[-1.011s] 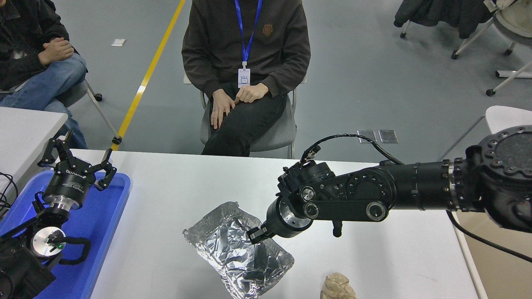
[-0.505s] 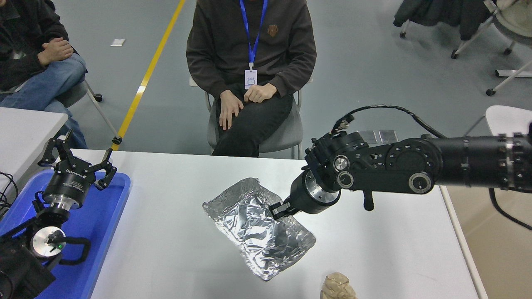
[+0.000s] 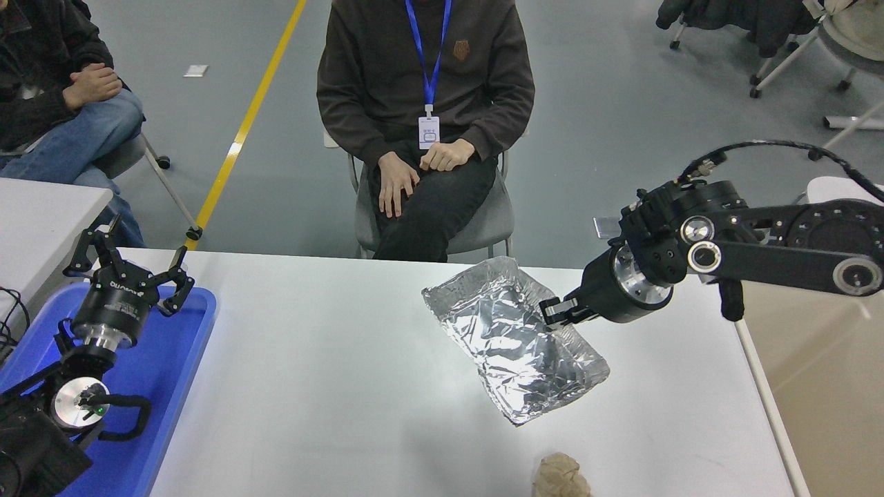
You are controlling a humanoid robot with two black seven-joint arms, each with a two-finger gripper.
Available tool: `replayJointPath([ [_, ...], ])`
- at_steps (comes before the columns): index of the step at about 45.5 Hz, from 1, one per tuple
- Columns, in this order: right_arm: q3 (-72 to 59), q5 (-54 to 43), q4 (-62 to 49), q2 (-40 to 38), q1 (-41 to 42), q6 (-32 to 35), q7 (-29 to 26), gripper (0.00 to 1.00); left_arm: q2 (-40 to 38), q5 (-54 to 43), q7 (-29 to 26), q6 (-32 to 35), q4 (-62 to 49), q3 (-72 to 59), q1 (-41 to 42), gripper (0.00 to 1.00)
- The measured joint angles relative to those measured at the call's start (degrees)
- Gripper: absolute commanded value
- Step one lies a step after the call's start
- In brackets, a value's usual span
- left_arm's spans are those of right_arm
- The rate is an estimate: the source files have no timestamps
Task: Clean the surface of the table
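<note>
Carried up and to the right since the earlier frames, the crumpled silver foil tray (image 3: 514, 338) now hangs just right of the middle of the wide, smooth, grey-white table surface (image 3: 331, 386), where before it was farther left. The right gripper (image 3: 558, 312) has its jaws closed narrow on the tray's far-right rim, so the tray trails away from the jaws to their left and below, tilted, with its lower corner well above the surface. Below the jaws and nearer the camera, a crumpled beige paper wad (image 3: 561, 476) sits at the surface's front edge, well apart from the tray. Far to the left of the jaws, the left gripper (image 3: 131, 266) is parked with its jaws spread wide above a blue rectangular plastic tray (image 3: 173, 359). A person in a dark sweatshirt (image 3: 425, 76) sits beyond the surface. The tabletop itself is stiff, flat and slick, so it is not something to grasp; it gets cleared by lifting litter off it. The foil, by my reading, is very light and thin, bends and dents easily, and could slip or tear, so the folded rim is the sensible place to pinch. The paper wad looks soft and light, and should take a grip across its middle.
</note>
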Motion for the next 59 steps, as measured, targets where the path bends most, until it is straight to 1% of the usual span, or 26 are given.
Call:
replayJointPath([
  [16, 2.02, -1.57, 2.95, -10.84, -0.16, 4.59, 0.16, 0.0, 0.0, 0.0, 0.0, 0.0, 0.0, 0.0, 0.0, 1.0],
  [26, 2.76, -3.73, 2.88, -16.55, -0.94, 6.09, 1.95, 0.0, 0.0, 0.0, 0.0, 0.0, 0.0, 0.0, 0.0, 1.0],
  [44, 3.95, -7.74, 1.54, -25.01, -3.16, 6.73, 9.22, 0.0, 0.0, 0.0, 0.0, 0.0, 0.0, 0.0, 0.0, 1.0],
  [59, 4.47, -9.85, -0.06, -29.01, -5.37, 6.59, 16.04, 0.0, 0.0, 0.0, 0.0, 0.0, 0.0, 0.0, 0.0, 1.0],
])
